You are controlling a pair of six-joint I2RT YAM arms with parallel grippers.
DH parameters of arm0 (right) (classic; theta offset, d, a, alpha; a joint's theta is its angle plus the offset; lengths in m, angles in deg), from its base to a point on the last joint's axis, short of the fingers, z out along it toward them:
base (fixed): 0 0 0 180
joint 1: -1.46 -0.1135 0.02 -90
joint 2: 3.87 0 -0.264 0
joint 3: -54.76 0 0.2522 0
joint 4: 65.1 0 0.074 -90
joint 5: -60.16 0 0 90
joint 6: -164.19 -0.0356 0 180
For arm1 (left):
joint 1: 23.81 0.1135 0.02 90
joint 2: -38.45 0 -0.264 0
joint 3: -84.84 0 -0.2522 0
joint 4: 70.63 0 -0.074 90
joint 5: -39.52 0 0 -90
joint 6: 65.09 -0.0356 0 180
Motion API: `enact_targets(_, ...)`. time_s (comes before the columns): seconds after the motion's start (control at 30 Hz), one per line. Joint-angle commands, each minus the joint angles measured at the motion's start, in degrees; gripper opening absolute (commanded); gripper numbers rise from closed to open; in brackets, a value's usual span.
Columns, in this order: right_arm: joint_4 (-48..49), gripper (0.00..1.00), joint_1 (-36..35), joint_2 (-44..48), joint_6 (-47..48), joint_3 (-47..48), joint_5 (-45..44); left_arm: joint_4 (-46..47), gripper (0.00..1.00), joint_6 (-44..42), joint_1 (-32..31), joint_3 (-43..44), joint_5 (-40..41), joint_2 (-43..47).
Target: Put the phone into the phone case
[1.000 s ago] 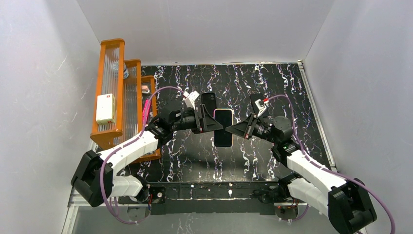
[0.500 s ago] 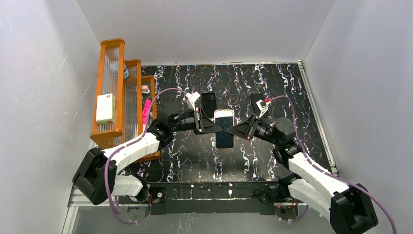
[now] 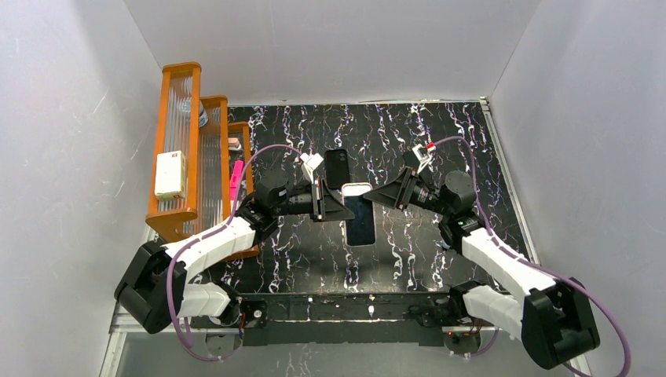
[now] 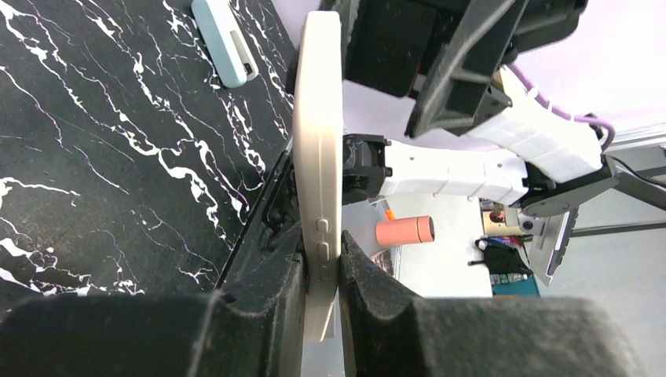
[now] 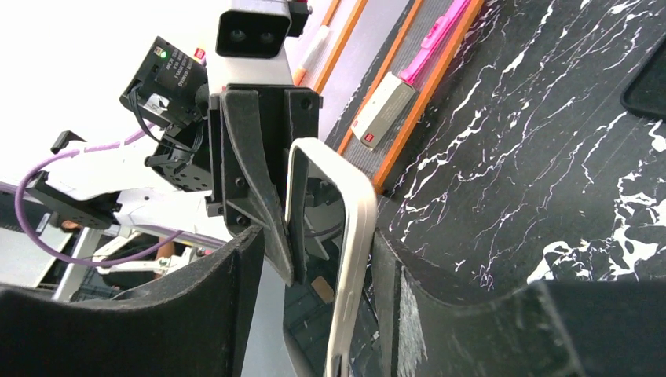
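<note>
The pinkish-beige phone case (image 3: 355, 188) hangs above the middle of the table, with the phone (image 3: 361, 221) showing as a glossy black screen inside its pale rim. My left gripper (image 3: 342, 206) is shut on the case's left long edge. In the left wrist view the case (image 4: 318, 149) stands edge-on, pinched between the left gripper (image 4: 320, 276) pads. My right gripper (image 3: 375, 196) is open on the other side. In the right wrist view the case (image 5: 355, 236) and the phone's screen (image 5: 316, 206) stand between the right gripper (image 5: 318, 259) fingers, with a wide gap on the left.
A black phone-sized piece (image 3: 338, 166) lies on the marbled table behind the grippers. An orange rack (image 3: 206, 161) stands along the left wall with a white box (image 3: 170, 174) and a pink marker (image 3: 235, 181). A pale blue-green item (image 4: 224, 43) lies on the table.
My left gripper has shut on the case's edge while my right gripper has opened off it and drawn slightly back. The case has shifted a little and now hangs from the left gripper.
</note>
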Motion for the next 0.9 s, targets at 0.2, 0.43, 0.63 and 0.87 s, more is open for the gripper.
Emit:
enact_targets(0.2,23.7,0.61,2.9,-11.4,-8.9,1.6,12.0,6.6,0.0,-0.3,0.0,-0.1,-5.5,3.8)
enact_targets(0.43,24.4,0.28,2.9,-11.8,-9.1,1.0,11.7,6.9,0.0,0.9,0.0,-0.5,-5.4,2.6)
enact_targets(0.63,26.1,0.01,3.0,-12.3,-13.4,-0.6,8.2,5.4,0.19,3.1,0.0,-1.8,-2.5,1.3)
enact_targets(0.87,30.0,0.01,3.7,-13.5,-21.7,-3.2,-0.1,5.3,0.57,4.6,0.0,-4.7,0.3,2.3)
